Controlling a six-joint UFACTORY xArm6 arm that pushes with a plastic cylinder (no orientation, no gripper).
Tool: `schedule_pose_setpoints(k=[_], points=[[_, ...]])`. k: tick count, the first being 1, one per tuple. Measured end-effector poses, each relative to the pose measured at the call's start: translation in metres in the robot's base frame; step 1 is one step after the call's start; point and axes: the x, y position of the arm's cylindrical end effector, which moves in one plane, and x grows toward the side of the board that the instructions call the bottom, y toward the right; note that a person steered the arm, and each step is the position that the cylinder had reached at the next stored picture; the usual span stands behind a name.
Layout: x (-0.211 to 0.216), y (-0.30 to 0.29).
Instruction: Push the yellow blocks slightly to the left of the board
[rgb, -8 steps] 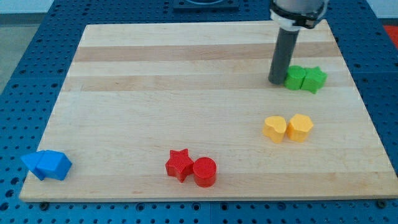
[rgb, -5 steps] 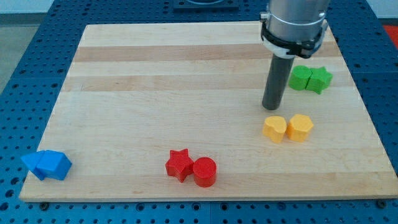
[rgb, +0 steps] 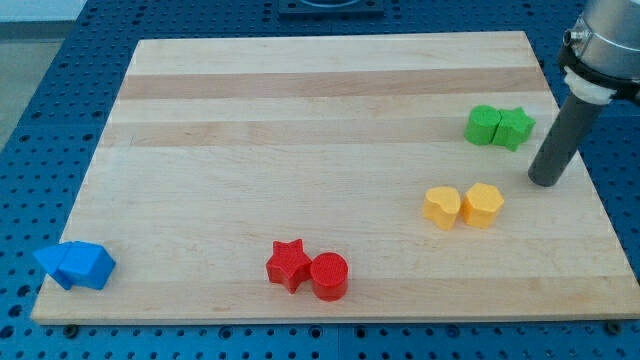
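Lying nearest, toward the view's bottom, the red star (rgb: 288, 264), red cylinder (rgb: 329, 277) and blue blocks (rgb: 75, 265) are being left alone. The two yellow blocks (rgb: 462, 206) are sitting touching on the surface (rgb: 300, 130), right of centre. My tip (rgb: 545, 182) is being held just to their upper right, apparently so a leftward push can be started. No hand is fitted. Green blocks (rgb: 499, 127) are lying farther back.

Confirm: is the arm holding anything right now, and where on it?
Nothing is held; the arm ends in a bare rod. My tip stands free, right of the two yellow blocks and below-right of the green pair, touching neither.
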Motion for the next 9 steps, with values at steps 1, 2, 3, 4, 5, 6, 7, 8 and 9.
schedule_pose_setpoints(k=[1,2,3,4,5,6,7,8,9], points=[[-0.002,0.000],[-0.003,0.000],[-0.002,0.000],[0.002,-0.002],[0.009,-0.007],[0.021,-0.012],[0.036,-0.025],[0.040,-0.046],[0.040,-0.089]])
